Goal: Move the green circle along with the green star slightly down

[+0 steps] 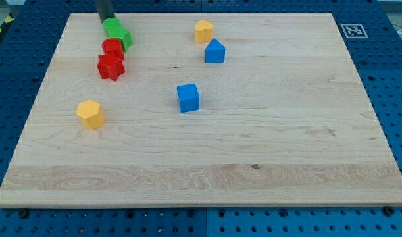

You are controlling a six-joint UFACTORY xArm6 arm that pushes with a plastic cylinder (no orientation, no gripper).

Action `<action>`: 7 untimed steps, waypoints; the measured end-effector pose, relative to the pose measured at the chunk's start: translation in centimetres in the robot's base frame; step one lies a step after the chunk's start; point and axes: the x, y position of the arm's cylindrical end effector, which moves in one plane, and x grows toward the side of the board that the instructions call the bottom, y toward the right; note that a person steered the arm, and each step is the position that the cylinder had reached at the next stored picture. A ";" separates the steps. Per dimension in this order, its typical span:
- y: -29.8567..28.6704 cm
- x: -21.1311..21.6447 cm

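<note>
Green plastic sits bunched in the board's upper-left corner: the green circle lies nearest the view's top, and the green star touches it on its lower-right side. Their outlines run together, so I cannot tell exactly where one ends and the other begins. My tip comes down from the view's top edge as a dark rod and ends right at the upper edge of the green circle — touching it or just short of it, I cannot tell which. I have no jaws to report on; the arm ends in that plain rod, with nothing clasped.

Just below the green pair, a red circle presses against the green star's lower-left side, and a red star sits touching the red circle from below. The four blocks form a tight column running down the board's left part.

Well apart from them, toward the view's top centre, a yellow block of roughly pentagonal shape stands near a blue block with a peaked top — close neighbours, not touching. A blue cube sits alone near the board's middle. A yellow hexagon-like block lies at the left, below the red star and apart from it. The wooden board rests on a blue perforated table, with a black-and-white marker tag at the board's upper-right corner.
</note>
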 end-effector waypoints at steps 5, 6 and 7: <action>3.6 4.6; 3.7 6.2; 3.7 7.9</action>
